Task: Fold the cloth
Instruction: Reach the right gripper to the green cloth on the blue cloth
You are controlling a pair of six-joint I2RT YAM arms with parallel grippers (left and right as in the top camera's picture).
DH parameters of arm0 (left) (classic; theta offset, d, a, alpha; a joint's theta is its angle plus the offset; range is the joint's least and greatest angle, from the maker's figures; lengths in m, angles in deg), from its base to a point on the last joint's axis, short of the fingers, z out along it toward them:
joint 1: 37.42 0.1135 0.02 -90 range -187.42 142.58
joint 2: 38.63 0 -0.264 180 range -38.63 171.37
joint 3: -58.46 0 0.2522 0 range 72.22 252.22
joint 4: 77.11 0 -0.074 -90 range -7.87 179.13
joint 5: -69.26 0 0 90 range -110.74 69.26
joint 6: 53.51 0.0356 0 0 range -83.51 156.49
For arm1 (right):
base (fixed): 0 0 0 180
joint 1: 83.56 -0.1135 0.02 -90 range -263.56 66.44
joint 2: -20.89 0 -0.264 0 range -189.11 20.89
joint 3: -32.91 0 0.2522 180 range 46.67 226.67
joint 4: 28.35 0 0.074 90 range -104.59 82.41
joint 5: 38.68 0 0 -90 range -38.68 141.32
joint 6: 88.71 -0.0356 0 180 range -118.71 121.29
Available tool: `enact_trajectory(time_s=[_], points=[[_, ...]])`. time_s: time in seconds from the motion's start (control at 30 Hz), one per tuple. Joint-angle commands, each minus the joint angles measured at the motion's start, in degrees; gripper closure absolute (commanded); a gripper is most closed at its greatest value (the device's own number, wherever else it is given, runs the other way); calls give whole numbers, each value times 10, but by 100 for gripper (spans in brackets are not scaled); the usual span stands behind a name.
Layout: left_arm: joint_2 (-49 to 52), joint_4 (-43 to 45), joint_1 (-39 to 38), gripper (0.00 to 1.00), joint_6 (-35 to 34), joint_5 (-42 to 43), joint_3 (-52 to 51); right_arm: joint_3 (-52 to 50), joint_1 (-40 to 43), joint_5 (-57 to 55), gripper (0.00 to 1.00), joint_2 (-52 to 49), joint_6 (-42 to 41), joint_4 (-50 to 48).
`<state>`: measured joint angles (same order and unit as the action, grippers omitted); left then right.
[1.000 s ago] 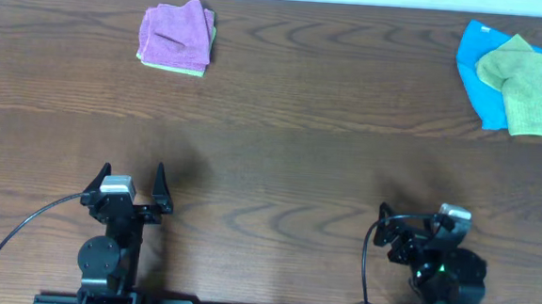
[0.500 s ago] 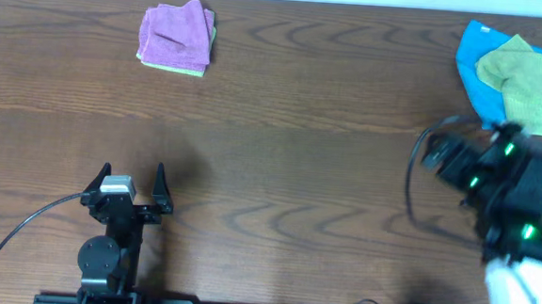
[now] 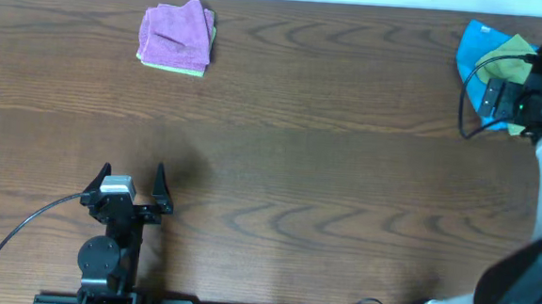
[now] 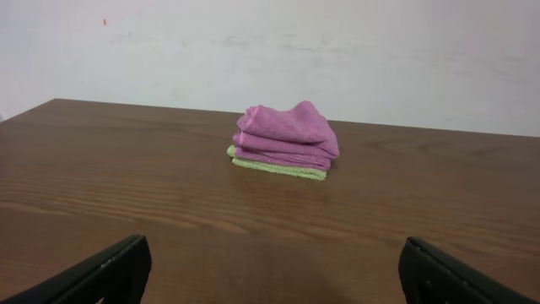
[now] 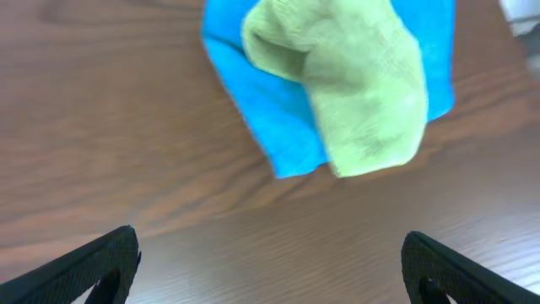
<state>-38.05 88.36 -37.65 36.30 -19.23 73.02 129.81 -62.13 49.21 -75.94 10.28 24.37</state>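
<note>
The cloth (image 5: 354, 84), lime-green and rumpled, lies in the upper middle of my right wrist view, heaped on a blue cloth (image 5: 253, 101) that shows along its left side and at its upper right. From overhead, the pair sits at the upper right corner of the frame, with my right arm partly covering the green one. My right gripper (image 5: 270, 257) hangs above them with its jaws spread wide and nothing between them. Its two dark fingers (image 5: 101, 262) show at the lower corners of the wrist view, apart from both cloths.

Bare brown table (image 3: 271, 152) fills the middle of the overhead frame. My left gripper (image 3: 130, 179) sits at the lower left, jaws wide as well and empty. Its camera looks across the wood at a folded pink-purple cloth (image 4: 287, 135) resting on a thin green layer, at the overhead frame's upper left.
</note>
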Motion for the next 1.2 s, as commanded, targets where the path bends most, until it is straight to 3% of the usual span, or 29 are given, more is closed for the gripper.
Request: enact_trajectory(time_s=[0.0, 0.47, 0.8, 1.17], points=[[-3, -36, -2, 5, -2, -4, -5, 54, 15, -49, 1, -62, 103, -2], [-3, -36, -2, 5, -2, -4, -5, 223, 26, -76, 1, -270, 171, -51], [-3, -36, -2, 5, -2, -4, -5, 229, 38, -63, 3, -334, 179, -170], [-3, -36, -2, 5, -2, -4, -5, 229, 38, -42, 10, -373, 168, -192]])
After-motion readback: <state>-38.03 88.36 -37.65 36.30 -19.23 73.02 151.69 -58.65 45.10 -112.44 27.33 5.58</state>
